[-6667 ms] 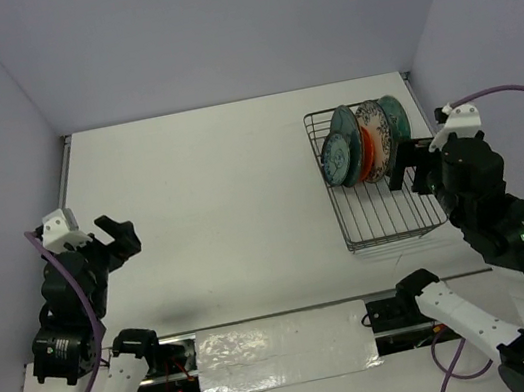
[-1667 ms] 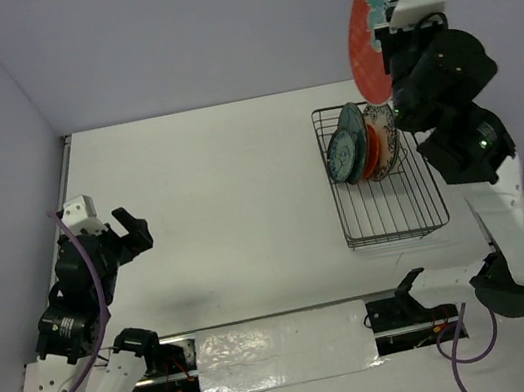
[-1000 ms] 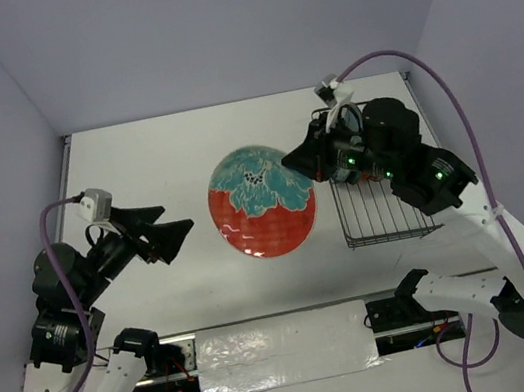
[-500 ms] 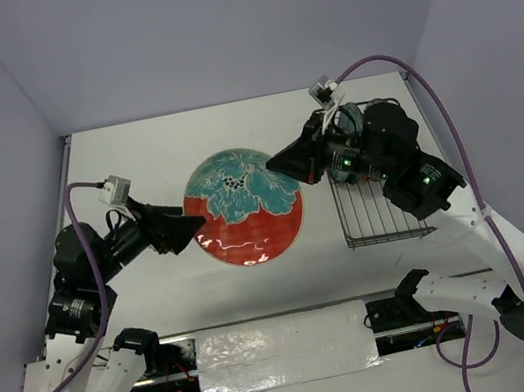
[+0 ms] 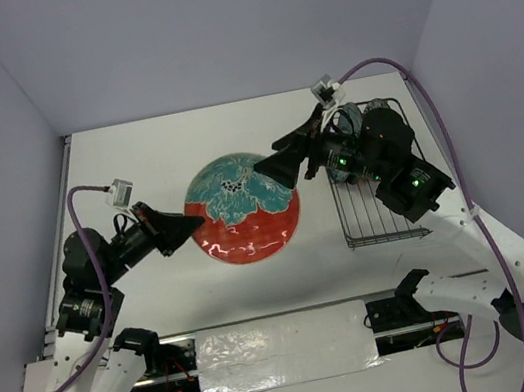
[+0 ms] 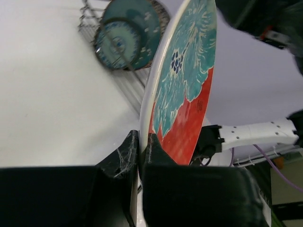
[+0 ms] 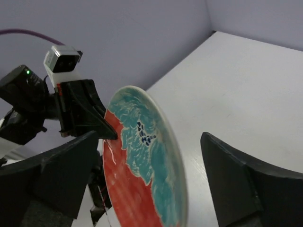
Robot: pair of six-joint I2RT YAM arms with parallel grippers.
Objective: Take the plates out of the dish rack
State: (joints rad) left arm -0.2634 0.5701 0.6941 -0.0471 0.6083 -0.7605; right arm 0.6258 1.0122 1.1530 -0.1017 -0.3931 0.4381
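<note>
Black fingers (image 6: 122, 158) of the left gripper (image 6: 140, 142) are pinching the left edge of the teal-and-red plate (image 5: 245, 214), holding it tilted over the white table (image 5: 133, 158). The right gripper (image 5: 265, 167) is standing spread wide at the plate's opposite edge, not clamping it. Farther right, two teal plates (image 6: 124, 40) are leaning in the dish rack (image 5: 388, 219).

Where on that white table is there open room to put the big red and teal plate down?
The white table is bare from the back wall to the round teal-and-red ceramic plate, and in the near strip in front of it. The right side is crowded: the dark wire dish rack, teal plates inside, sits under the right arm.
</note>
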